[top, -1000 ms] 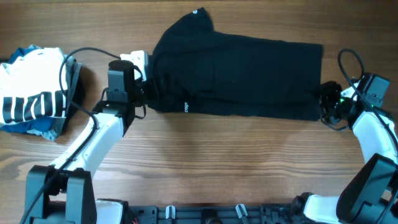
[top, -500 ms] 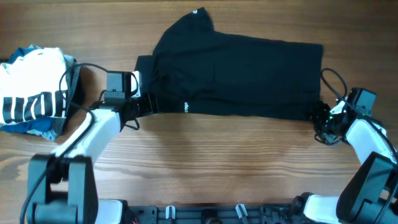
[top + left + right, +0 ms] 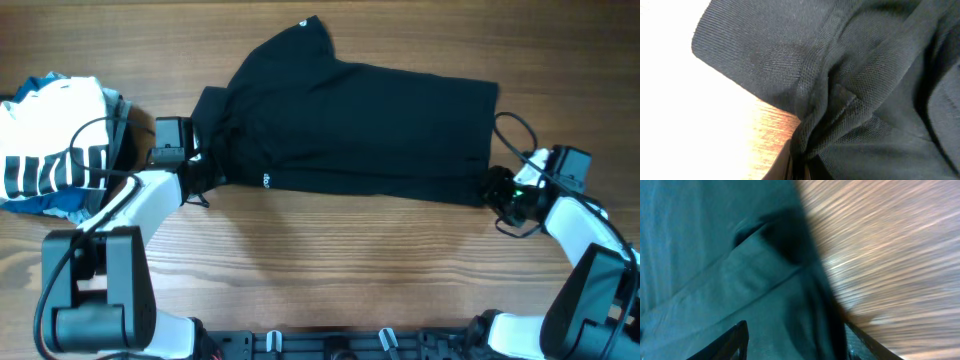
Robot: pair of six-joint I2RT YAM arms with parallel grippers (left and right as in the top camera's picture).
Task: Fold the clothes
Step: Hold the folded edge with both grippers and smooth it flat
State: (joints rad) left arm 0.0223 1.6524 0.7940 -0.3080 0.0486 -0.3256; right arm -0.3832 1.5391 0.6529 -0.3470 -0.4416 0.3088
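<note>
The clothes, a black T-shirt, lie spread across the middle of the wooden table, with small white lettering near the front edge. My left gripper is at the shirt's left edge. In the left wrist view it is shut on a bunched fold of the black fabric. My right gripper sits at the shirt's lower right corner. In the right wrist view its jaws stand apart, with the fabric's edge lying between the fingers.
A pile of a white garment with black stripes on blue cloth lies at the table's left edge, close behind my left arm. Loose cables loop beside both wrists. The arm bases stand along the front edge.
My left gripper has shut on the shirt's left edge and moved left. The whole shirt has slid left with it. My right gripper has followed to the left, staying at the right corner.
</note>
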